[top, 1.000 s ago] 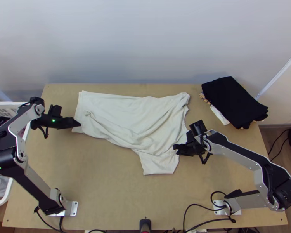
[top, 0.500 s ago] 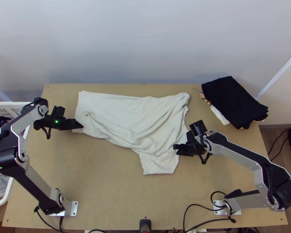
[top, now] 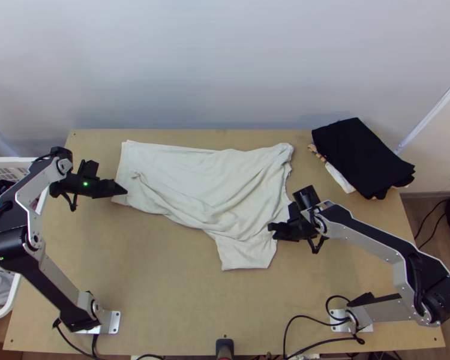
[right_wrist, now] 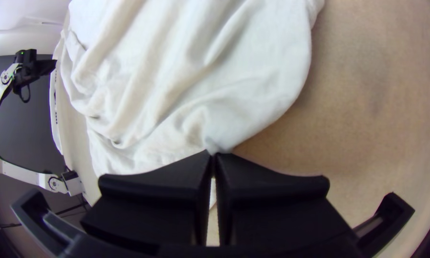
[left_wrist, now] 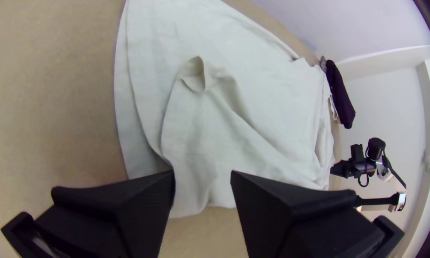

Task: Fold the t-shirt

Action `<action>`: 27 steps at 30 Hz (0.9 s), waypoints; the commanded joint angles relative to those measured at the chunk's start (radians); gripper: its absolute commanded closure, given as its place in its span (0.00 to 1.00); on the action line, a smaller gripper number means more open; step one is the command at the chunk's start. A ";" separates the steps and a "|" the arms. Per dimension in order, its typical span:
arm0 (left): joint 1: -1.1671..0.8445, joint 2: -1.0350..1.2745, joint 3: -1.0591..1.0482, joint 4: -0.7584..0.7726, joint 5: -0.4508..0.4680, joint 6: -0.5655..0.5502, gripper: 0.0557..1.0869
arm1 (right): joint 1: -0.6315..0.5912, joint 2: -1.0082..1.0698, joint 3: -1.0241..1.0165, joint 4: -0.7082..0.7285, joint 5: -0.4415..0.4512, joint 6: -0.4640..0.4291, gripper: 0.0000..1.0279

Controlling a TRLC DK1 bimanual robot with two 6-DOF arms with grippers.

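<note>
On the light wooden table (top: 159,288) I see the pale t-shirt (top: 195,174), which is lying across the far part, from the left side to beyond the middle. It is laid out rather wide but not smooth: many wrinkles run through it, and one part of it comes down towards the near edge. Close to its left end there stands a small raised fold with a hollow in it, and along this end two layers of the cloth are visible, one slightly beyond the other. The left gripper (top: 124,191) is at this same end, and its fingers are only a little apart, with the cloth seen in the space between them; whether they touch it, I cannot tell. The right gripper (top: 271,230) is at the right border of the shirt, beside the part that comes down, and its fingers are pressed together at the tips, pinching a little of the cloth's edge. At the far right lies a pile of folded clothes (top: 363,156), black on top, with white and striped pieces under it. At the left, beside the table, is a white basket (top: 21,160) with clothes inside.
</note>
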 commanded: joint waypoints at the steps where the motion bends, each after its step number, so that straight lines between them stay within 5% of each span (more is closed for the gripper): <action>1: 0.004 0.026 0.021 -0.014 0.013 -0.012 0.44 | 0.005 0.085 -0.053 -0.003 0.061 0.016 0.97; 14: -0.012 0.078 0.058 -0.002 0.013 -0.052 0.40 | 0.005 0.085 -0.054 -0.003 0.059 0.016 0.97; 16: -0.013 0.077 0.055 0.003 0.019 -0.052 0.52 | 0.005 0.085 -0.053 -0.003 0.059 0.016 0.97; 20: -0.010 0.054 0.033 0.061 0.036 -0.094 0.96 | 0.005 0.085 -0.053 -0.003 0.059 0.016 0.97; 27: 0.019 0.025 0.018 0.110 0.036 -0.143 0.96 | -0.004 0.063 -0.044 -0.005 0.061 0.014 0.97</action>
